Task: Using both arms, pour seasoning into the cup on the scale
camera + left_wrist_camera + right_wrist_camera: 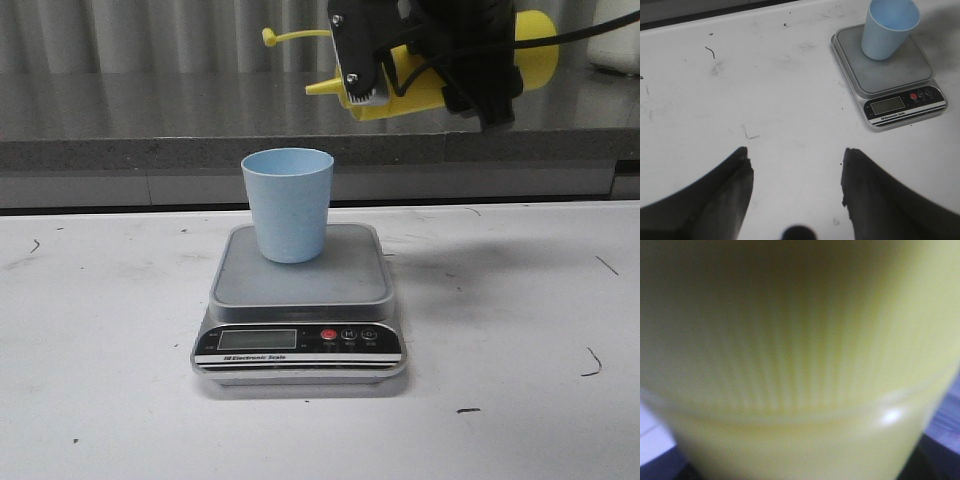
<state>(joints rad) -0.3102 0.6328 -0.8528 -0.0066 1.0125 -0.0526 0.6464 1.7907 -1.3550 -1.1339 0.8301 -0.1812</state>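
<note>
The light blue cup (288, 205) stands upright on the grey platform of the scale (300, 285) in the middle of the white table. Above it and to the right, my right gripper (430, 60) is shut on the yellow seasoning bottle (535, 62), which lies tipped almost level. Its nozzle (322, 88) points left, higher than the cup's rim and just right of it, and the tethered cap (268, 36) sticks out to the left. The bottle's yellow wall (800, 360) fills the right wrist view. My left gripper (795, 152) hangs open over bare table, with the cup (887, 30) and scale (900, 75) some way off.
A grey ledge (150, 150) runs along the back of the table. A white object (615, 40) stands at the far right on it. The tabletop (100, 330) carries small dark marks.
</note>
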